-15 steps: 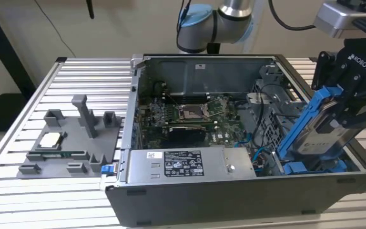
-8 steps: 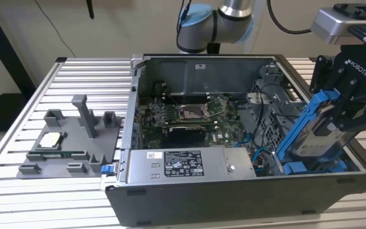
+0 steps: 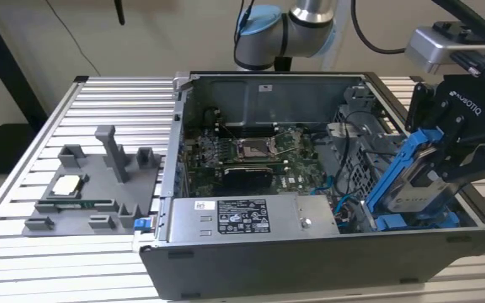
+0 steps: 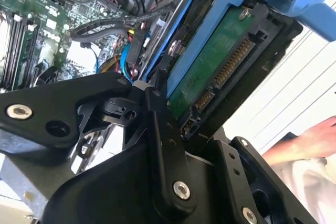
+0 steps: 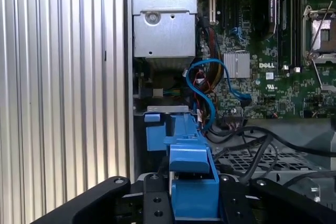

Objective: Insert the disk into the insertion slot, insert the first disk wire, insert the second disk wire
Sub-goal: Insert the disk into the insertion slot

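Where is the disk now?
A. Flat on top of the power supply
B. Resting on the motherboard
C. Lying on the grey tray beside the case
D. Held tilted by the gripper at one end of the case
D: the gripper is shut on the disk, which stands tilted at the end of the case on the exterior view's right.

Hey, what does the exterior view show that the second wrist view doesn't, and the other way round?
Exterior view: the grey parts fixture at the exterior view's left and the stickered power supply. Second wrist view: the disk's green circuit board and a person's hand. Both: the gripper holding the disk in its blue carrier, and the motherboard.
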### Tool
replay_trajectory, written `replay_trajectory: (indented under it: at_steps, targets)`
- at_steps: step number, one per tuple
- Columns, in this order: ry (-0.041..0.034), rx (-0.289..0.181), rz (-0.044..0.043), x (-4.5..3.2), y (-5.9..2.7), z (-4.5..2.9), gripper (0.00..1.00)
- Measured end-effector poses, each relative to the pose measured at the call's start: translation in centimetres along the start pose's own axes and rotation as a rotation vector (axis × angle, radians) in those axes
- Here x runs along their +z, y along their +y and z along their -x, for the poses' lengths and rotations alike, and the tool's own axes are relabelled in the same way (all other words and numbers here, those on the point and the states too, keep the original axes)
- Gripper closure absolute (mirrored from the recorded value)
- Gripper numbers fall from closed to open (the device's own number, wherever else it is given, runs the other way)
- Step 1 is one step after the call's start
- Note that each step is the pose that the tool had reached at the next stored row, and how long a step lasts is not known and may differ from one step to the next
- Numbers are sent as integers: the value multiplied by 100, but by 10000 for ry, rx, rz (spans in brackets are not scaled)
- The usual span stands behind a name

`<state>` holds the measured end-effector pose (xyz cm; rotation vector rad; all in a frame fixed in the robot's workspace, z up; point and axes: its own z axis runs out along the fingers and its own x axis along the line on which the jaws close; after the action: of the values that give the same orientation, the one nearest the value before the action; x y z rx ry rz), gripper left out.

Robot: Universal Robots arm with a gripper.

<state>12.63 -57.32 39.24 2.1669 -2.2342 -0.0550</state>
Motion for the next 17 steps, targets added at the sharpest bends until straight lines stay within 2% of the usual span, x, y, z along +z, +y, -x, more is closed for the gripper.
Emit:
replay_trajectory:
  at_steps: [8,17]
  targets:
    - [-7,0,0,10,-1,0,67]
    - [-26,-1,1,164,-8,-1,67]
